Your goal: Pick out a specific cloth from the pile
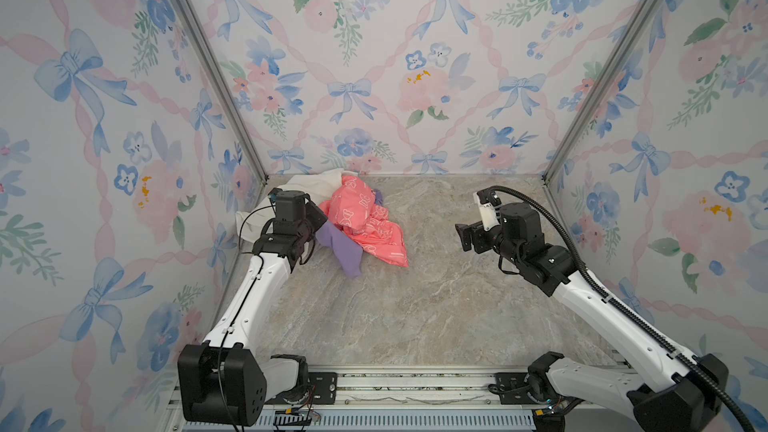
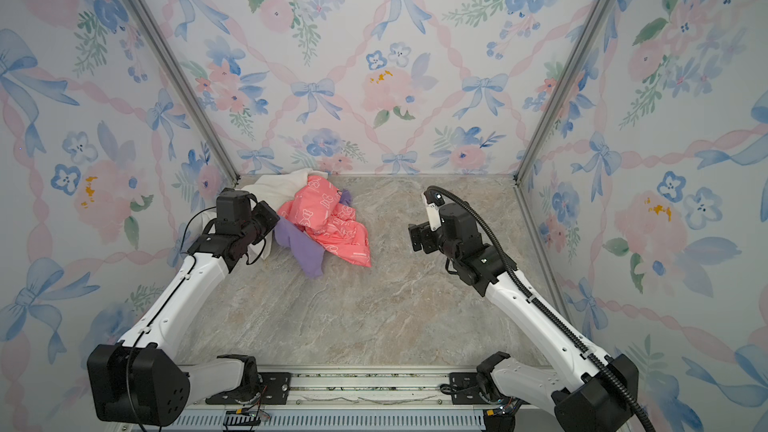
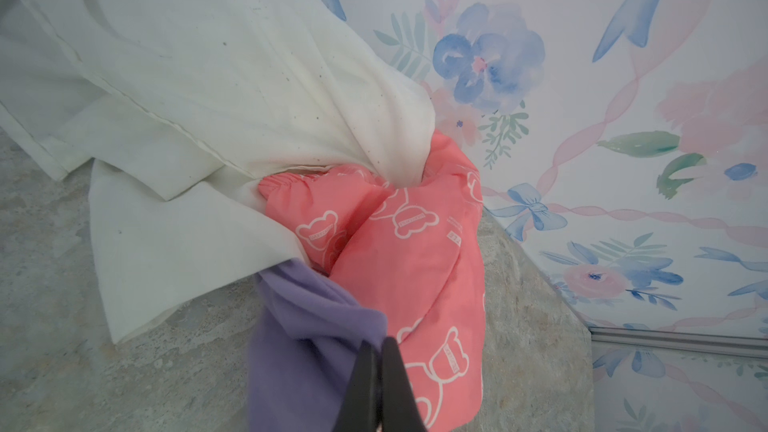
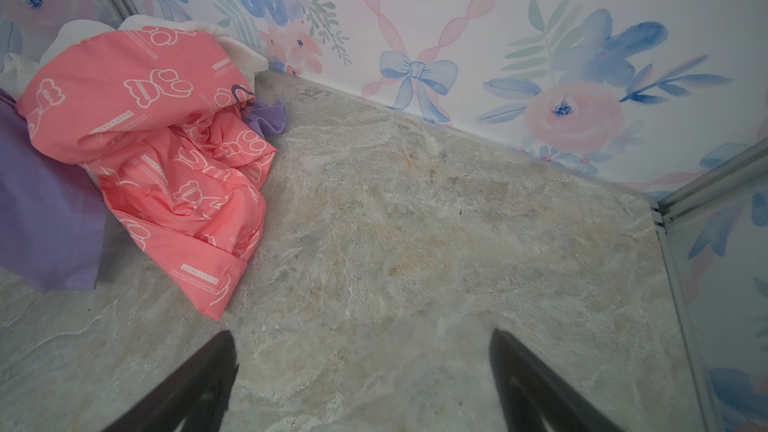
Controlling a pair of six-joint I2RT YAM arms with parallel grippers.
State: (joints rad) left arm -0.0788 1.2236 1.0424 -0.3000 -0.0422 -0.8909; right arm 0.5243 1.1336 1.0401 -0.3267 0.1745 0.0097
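Marbled grey stone is the tabletop (image 1: 415, 305) we work on. The pile (image 1: 332, 209) sits in its far left corner – cream-white shirt (image 3: 187, 76) at the back, coral-pink jacket (image 1: 365, 218) on top. The lavender cloth (image 1: 343, 249) trails from under the jacket toward us, its edge pinched in our left gripper (image 3: 380, 351) – jaws clamped together. Our right gripper (image 4: 361, 351) hangs wide, empty, well apart.

Floral wallpaper walls (image 1: 374, 76), marbled tabletop (image 1: 415, 305)
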